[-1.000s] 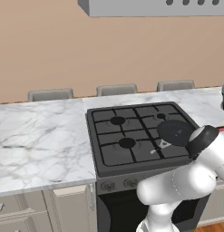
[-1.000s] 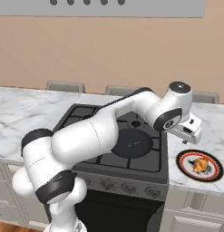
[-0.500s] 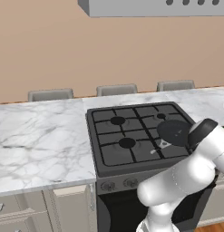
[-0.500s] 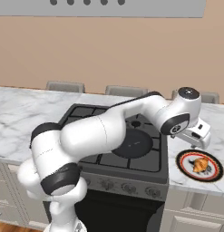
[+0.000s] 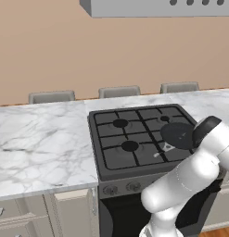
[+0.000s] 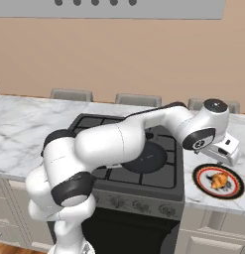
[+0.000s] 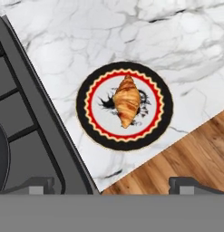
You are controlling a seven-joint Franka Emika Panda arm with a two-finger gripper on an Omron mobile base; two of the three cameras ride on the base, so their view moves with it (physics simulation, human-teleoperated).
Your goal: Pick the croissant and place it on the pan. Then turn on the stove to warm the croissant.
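A: Marble counter (image 6: 25,116), white with grey veining, polished and flat; plain tan wall behind, grey hood overhead. Wood-plank floor (image 7: 186,156) seen past the counter edge in the hand view.

B: Noted. Stove (image 5: 134,139)?

A: Matte black, rectangular top, dark grid grates over four round burners; row of small knobs along the front panel. Round shallow pan (image 6: 146,158), dark grey-black, smooth, sitting on the front burner nearest the plate side.

B: Croissant location?

A: Croissant (image 7: 127,100) lying on the plate (image 7: 93,122), roughly centred. Tapered crescent shape, golden orange-brown, darker ridges across the layers. Plate round and flat: white centre, red scalloped ring, black outer band. Resting on the marble just beside the stove's edge, apart from the pan.

B: Gripper?

A: Gripper (image 6: 224,155) hovering over the plate, well clear of the croissant. Two dark fingertips (image 7: 38,185) at the bottom of the hand view, set wide apart, nothing between them; spread, empty.

B: Arm?

A: Glossy white rounded links, dark joints, reaching across the stove toward the plate.
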